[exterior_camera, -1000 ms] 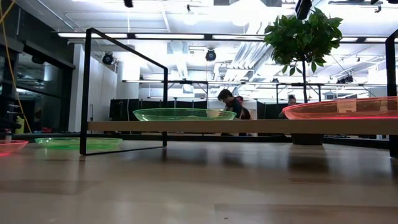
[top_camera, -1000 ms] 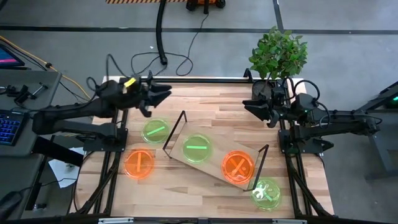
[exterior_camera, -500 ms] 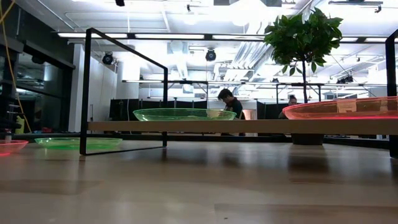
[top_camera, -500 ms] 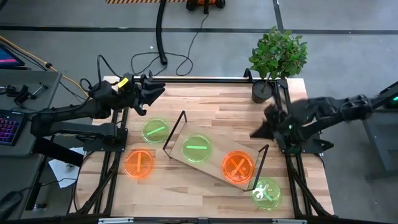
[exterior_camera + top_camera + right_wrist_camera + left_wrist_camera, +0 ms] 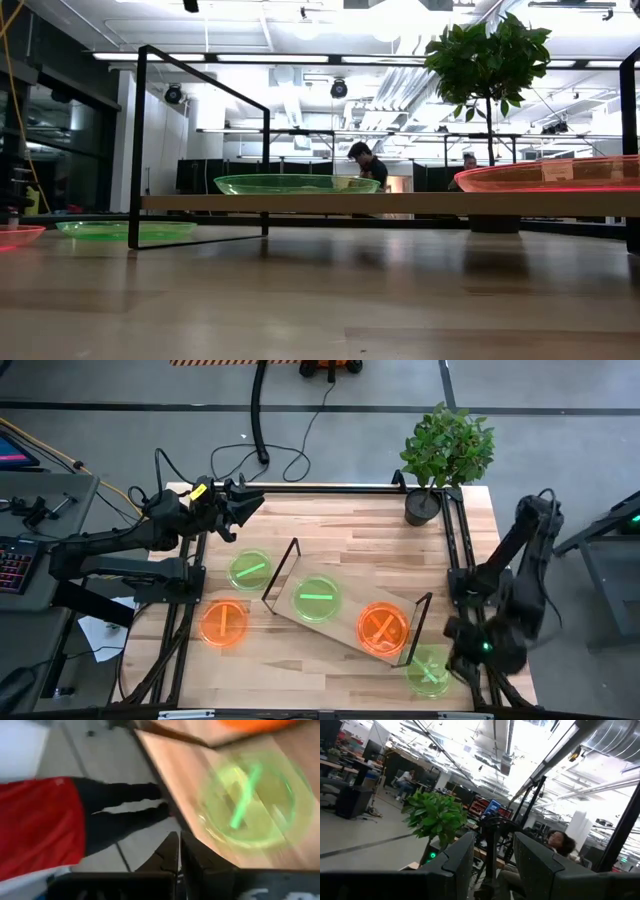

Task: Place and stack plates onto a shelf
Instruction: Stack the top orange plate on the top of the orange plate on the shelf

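The shelf (image 5: 345,622) lies slantwise mid-table, with one green plate (image 5: 317,600) and one orange plate (image 5: 382,628) resting on its board. A green plate (image 5: 248,570) and an orange plate (image 5: 222,622) lie flat on the table to its left. Another green plate (image 5: 428,670) lies by the near right corner. My right gripper (image 5: 458,658) hangs shut, tipped down, just beside that plate (image 5: 250,800), without touching it. My left gripper (image 5: 245,505) stays raised at the far left corner, open (image 5: 490,865) and empty. Neither gripper shows in the low view.
A potted plant (image 5: 445,455) stands at the far right corner. Black frame rails (image 5: 455,550) run along the table's sides. The shelf's black end frames (image 5: 200,140) stand upright. A person in red with dark trousers (image 5: 50,825) stands just past the table's edge, close to my right gripper.
My right arm has swung fast from the far right, by the plant, along the right edge to the near right corner. Its gripper has sunk and tipped from level to pointing down beside the green plate there. Plates and shelf have not moved.
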